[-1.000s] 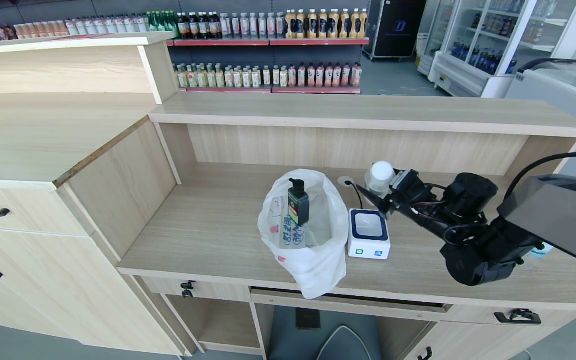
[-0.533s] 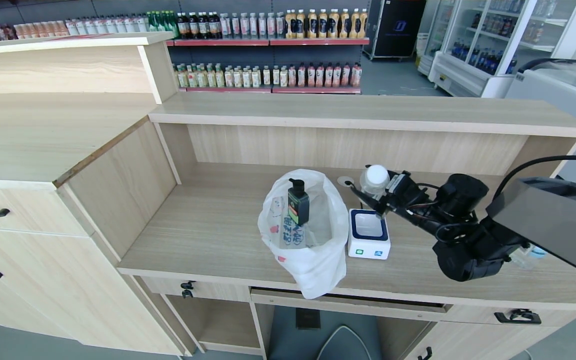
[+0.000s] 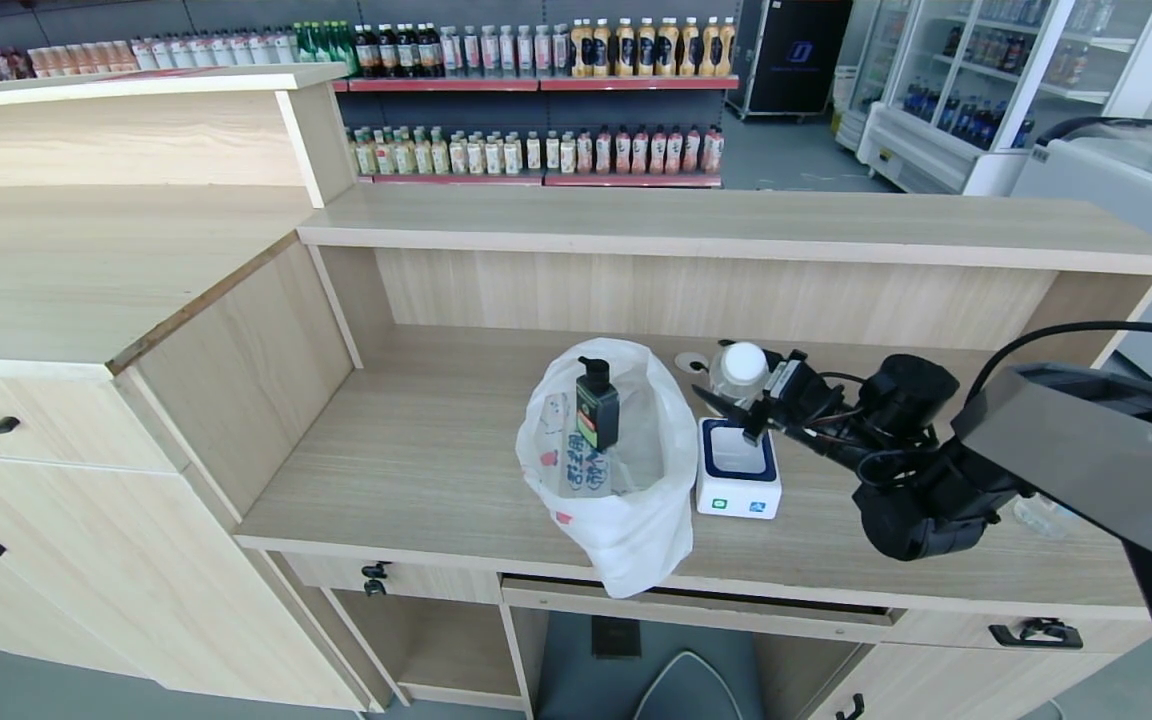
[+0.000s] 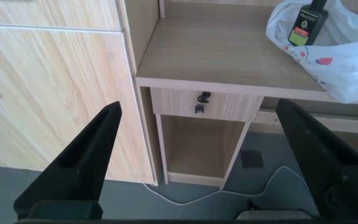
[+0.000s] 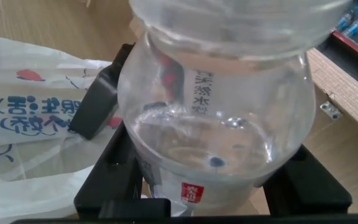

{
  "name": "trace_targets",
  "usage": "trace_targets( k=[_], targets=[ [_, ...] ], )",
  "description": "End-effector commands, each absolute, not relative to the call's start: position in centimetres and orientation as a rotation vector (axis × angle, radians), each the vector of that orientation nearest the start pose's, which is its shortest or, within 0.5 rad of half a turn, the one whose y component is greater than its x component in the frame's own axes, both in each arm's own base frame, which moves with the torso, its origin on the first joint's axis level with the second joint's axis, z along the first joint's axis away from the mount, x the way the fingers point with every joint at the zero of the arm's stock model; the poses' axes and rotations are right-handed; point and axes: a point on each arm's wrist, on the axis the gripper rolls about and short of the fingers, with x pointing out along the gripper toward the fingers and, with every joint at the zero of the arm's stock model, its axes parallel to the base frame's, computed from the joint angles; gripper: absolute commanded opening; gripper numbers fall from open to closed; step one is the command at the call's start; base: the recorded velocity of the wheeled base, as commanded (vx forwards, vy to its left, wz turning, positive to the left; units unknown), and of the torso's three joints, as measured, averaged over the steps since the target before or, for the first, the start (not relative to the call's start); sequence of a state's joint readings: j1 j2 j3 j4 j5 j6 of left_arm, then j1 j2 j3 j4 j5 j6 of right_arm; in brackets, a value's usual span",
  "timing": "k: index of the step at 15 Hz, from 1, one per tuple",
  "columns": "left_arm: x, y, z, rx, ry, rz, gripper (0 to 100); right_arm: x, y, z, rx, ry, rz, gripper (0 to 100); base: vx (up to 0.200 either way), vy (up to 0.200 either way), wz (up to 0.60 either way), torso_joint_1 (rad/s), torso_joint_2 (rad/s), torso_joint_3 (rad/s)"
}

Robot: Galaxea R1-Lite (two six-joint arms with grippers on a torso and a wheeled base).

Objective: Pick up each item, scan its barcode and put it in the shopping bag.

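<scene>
My right gripper (image 3: 731, 405) is shut on a clear water bottle (image 3: 739, 368) with a white cap, held just above the far edge of the white barcode scanner (image 3: 737, 468) on the counter. Up close the water bottle (image 5: 219, 124) shows its clear body and printed label, gripped between black fingers (image 5: 114, 180). The white shopping bag (image 3: 621, 470) stands left of the scanner with a dark pump bottle (image 3: 597, 405) upright inside it. My left gripper (image 4: 197, 162) hangs open below counter height, left of the shopping bag (image 4: 328, 43) and its pump bottle (image 4: 306, 25).
A second clear bottle (image 3: 1046, 515) lies on the counter at the right, partly hidden behind my right arm. The counter's back wall and raised ledge (image 3: 736, 230) close off the far side. A cable hole (image 3: 691, 362) sits behind the scanner. Drawers (image 3: 1036, 632) run under the counter edge.
My right arm has carried the water bottle leftward and lower, from beside the scanner's far right corner to over its far edge. The bag and scanner have not moved.
</scene>
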State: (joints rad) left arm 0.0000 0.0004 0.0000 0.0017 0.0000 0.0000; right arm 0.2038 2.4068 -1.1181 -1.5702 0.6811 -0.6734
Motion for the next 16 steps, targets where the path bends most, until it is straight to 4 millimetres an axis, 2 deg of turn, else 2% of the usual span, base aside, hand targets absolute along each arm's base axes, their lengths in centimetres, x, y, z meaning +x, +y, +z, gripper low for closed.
trace_targets(
  k=[1, 11, 14, 16],
  targets=[
    [-2.3, 0.0, 7.5, 0.000, 0.002, 0.000, 100, 42.7, 10.3, 7.7, -0.691, -0.564, 0.760, 0, 0.000, 0.000, 0.00, 0.000, 0.00, 0.000],
    [-2.3, 0.0, 7.5, 0.000, 0.003, 0.000, 100, 43.2, 10.1, 6.9, -0.693, -0.565, 0.783, 0, 0.000, 0.000, 0.00, 0.000, 0.00, 0.000],
    [-2.3, 0.0, 7.5, 0.000, 0.002, 0.000, 100, 42.9, 10.0, 7.7, -0.696, -0.576, 0.777, 0, 0.000, 0.000, 0.00, 0.000, 0.00, 0.000],
    [-2.3, 0.0, 7.5, 0.000, 0.002, 0.000, 100, 42.5, 9.6, 9.2, -0.688, -0.591, 0.763, 0, 0.000, 0.000, 0.00, 0.000, 0.00, 0.000]
  ],
)
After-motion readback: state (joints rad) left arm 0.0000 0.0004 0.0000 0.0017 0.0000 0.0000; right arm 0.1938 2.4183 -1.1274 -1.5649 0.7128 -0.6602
